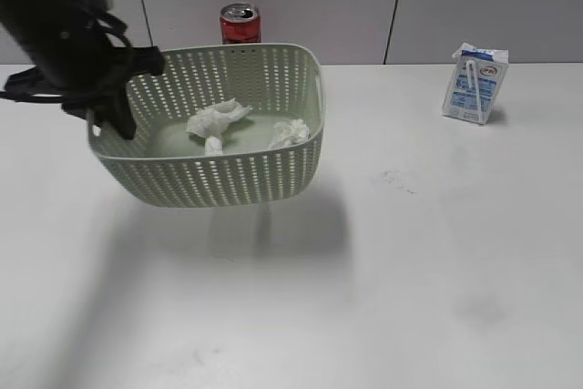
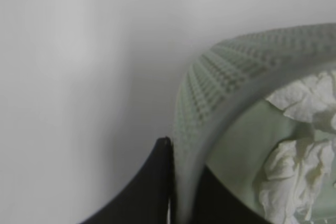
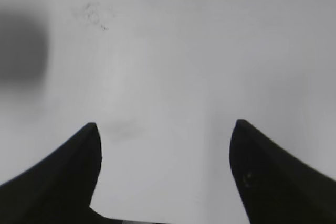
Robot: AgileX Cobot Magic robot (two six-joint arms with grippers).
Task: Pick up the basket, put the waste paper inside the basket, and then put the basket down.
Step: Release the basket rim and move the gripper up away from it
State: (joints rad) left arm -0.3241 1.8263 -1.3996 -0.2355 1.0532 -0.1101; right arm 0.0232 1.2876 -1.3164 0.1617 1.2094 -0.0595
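The pale sage-green basket point(image 1: 219, 175) hangs tilted above the white table, its shadow on the table below it. My left gripper point(image 1: 117, 114) is shut on the basket's left rim; in the left wrist view the rim point(image 2: 210, 98) runs between the two black fingers point(image 2: 181, 182). Crumpled white waste paper lies inside: one wad point(image 1: 217, 120) left of centre, another point(image 1: 290, 132) to the right, also in the left wrist view point(image 2: 299, 171). My right gripper point(image 3: 164, 135) is open and empty over bare table; it does not show in the exterior view.
A red can point(image 1: 240, 23) stands behind the basket by the wall. A blue-and-white milk carton point(image 1: 475, 84) stands at the back right. Faint smudges mark the table point(image 1: 392, 179) right of the basket.
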